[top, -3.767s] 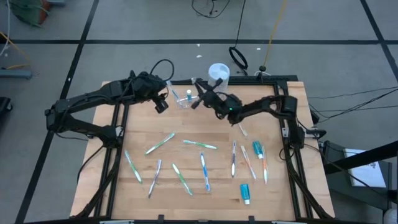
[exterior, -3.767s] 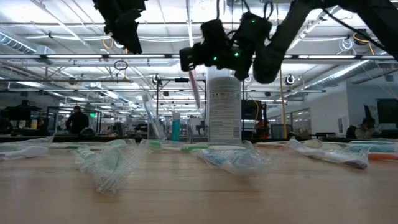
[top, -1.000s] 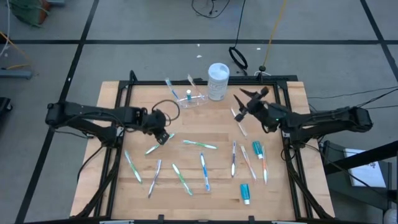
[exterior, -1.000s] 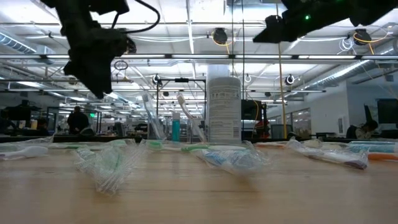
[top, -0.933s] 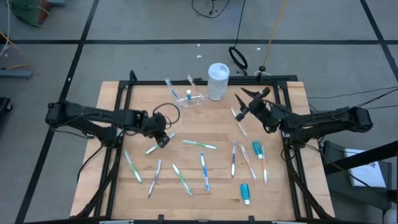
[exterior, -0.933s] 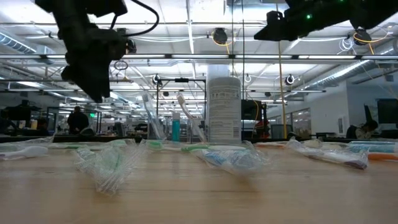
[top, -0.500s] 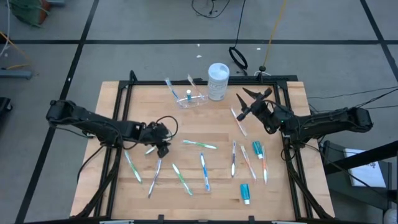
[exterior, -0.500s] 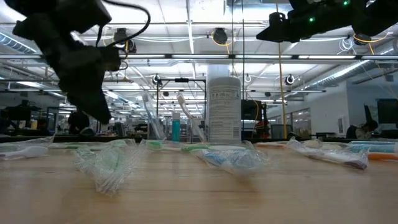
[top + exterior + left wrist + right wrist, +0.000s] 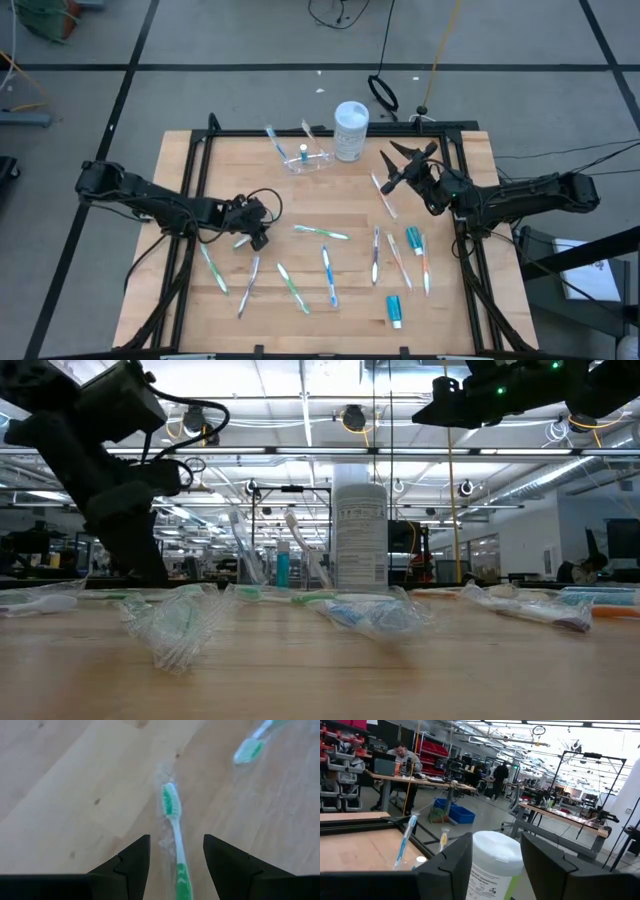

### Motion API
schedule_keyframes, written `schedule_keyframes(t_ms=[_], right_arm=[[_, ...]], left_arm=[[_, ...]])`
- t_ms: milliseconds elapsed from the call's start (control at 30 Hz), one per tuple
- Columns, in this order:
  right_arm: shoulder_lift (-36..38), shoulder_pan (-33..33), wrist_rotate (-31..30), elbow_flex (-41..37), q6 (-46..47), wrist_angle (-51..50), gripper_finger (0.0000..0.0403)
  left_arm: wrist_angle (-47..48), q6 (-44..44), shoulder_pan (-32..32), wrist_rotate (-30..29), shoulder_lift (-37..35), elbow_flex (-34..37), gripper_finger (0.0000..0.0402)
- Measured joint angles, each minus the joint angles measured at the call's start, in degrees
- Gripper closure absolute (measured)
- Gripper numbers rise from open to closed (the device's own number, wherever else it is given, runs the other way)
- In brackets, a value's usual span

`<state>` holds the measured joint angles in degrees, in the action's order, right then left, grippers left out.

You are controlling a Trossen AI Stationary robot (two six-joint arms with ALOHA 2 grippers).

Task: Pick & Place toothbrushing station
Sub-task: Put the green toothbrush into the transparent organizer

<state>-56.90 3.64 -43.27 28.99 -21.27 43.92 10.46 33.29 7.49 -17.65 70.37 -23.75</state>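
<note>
From above, the toothbrushing station (image 9: pixel 306 160) sits at the far edge of the table (image 9: pixel 440 310), just left of the white tub (image 9: pixel 350 130). Two toothbrushes and a small tube stand in its compartments, so a few items look placed already. Many wrapped toothbrushes and tubes lie scattered across the near half of the wood, which suggests most of the work is left. The left gripper (image 9: pixel 255 236) is low over the green toothbrush (image 9: pixel 243 240) left of centre. The right gripper (image 9: pixel 398 170) hangs to the right of the tub, fingers apart and holding nothing.

At table height, the left arm (image 9: pixel 115 490) reaches down on the left side. The station (image 9: pixel 262 570) shows behind the loose wrappers, brushes leaning in it, beside the tub (image 9: pixel 360 535).

The left wrist camera shows the left gripper (image 9: pixel 175 870) with its fingers spread, one on each side of the green toothbrush (image 9: pixel 175 840) in its clear wrapper; they have not closed on it.

The right wrist camera looks past the right gripper (image 9: pixel 496 870), fingers apart and empty, at the tub lid (image 9: pixel 495 855). A toothbrush (image 9: pixel 405 842) stands upright to one side, apparently in the station. People work at benches in the room beyond.
</note>
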Motion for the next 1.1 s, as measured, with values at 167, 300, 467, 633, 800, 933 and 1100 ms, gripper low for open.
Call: schedule_keyframes(t_ms=[167, 300, 467, 633, 800, 933, 1100], right_arm=[[0.0, 0.0, 0.0, 0.0, 1.9, 0.0, 0.0245], [0.0, 0.0, 0.0, 0.0, 2.6, 0.0, 0.0245], [0.0, 0.0, 0.0, 0.0, 2.4, 0.0, 0.0245], [0.0, 0.0, 0.0, 0.0, 2.2, 0.0, 0.0245], [0.0, 0.0, 0.0, 0.0, 2.2, 0.0, 0.0245], [0.0, 0.0, 0.0, 0.0, 2.2, -0.3, 0.0245], [0.0, 0.0, 0.0, 0.0, 2.2, -0.4, 0.0245]], left_arm=[[-4.0, -4.1, 0.0, 0.9, 3.3, 0.1, 0.021], [-8.0, -7.5, 0.0, 1.0, 5.4, 0.0, 0.021], [-12.5, -5.9, 0.0, 1.1, 5.5, 0.1, 0.0211], [-18.4, -2.2, 0.0, 1.0, 5.5, 0.1, 0.021], [-18.0, -3.1, 0.0, 1.0, 5.5, 0.1, 0.0211], [-14.3, -8.5, -1.1, 0.8, 5.5, 0.0, 0.0211], [-6.9, -5.1, -2.9, 0.6, 5.9, 0.0, 0.0211]])
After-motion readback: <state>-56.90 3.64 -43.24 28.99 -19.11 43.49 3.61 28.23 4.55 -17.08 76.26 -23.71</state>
